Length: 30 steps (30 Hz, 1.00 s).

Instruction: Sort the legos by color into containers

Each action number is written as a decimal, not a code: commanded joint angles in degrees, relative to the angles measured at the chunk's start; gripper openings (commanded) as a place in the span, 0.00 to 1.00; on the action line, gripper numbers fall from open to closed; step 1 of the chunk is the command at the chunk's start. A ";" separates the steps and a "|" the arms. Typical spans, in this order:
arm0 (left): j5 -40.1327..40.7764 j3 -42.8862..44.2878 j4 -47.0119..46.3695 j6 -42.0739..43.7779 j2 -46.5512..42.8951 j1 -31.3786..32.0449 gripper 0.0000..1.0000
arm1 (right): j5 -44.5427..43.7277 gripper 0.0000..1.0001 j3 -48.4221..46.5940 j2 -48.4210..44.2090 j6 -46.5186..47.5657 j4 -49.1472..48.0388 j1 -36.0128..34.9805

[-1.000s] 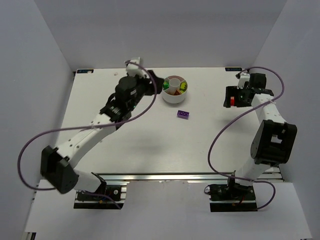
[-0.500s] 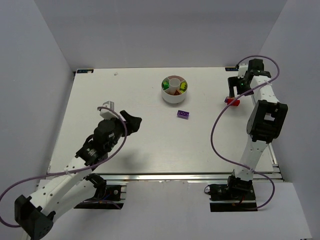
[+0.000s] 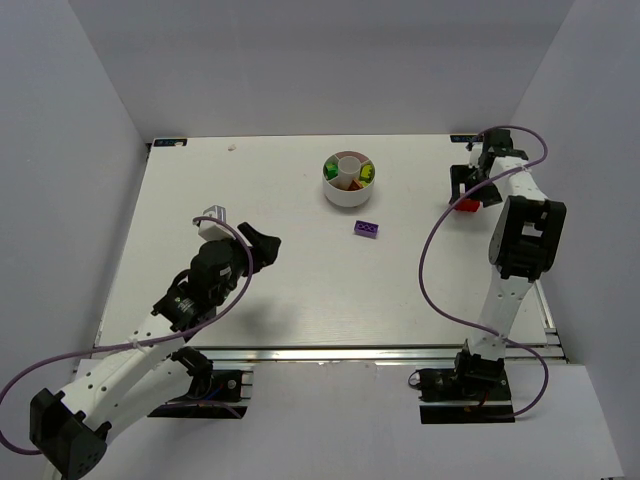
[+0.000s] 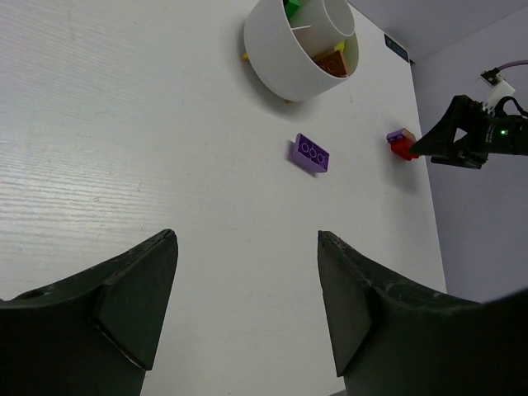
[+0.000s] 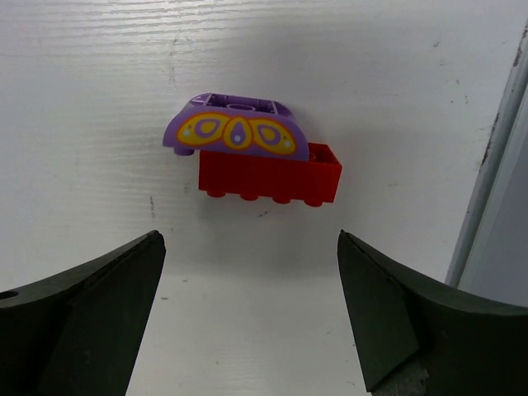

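The left gripper (image 3: pixel 262 245) is seen open and empty at left. Coloured bricks (image 3: pixel 362 175) are held in the dish (image 3: pixel 345 197); a purple brick (image 3: pixel 367 229) lies loose near it. At far right, the right gripper (image 5: pixel 247 247) is poised wide open above a red brick (image 5: pixel 271 175) touched by a purple cap (image 5: pixel 238 128). A pickup appears in hand; a descent and a close around that pair are called for next.

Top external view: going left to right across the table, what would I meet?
From left: left gripper → white dish → red lego. Left out: purple lego, overlapping the dish's span; right gripper, over the red lego.
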<state>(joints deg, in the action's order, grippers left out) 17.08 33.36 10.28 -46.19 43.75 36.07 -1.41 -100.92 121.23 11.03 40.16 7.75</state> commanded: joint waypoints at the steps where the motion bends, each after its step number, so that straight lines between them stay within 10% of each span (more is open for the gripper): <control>1: -0.56 1.00 -0.53 -0.65 -0.07 -0.04 0.78 | -1.67 0.90 -3.05 2.69 -1.36 -1.31 0.25; 30: -1.79 3.90 -0.97 -0.83 3.10 -0.04 0.78 | 0.44 0.75 -5.95 8.67 -4.26 -6.06 0.60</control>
<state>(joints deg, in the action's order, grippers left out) 15.86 35.00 10.17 -47.20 47.20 36.07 -1.48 -104.79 128.84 7.49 35.81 7.90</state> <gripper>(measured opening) 0.780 0.760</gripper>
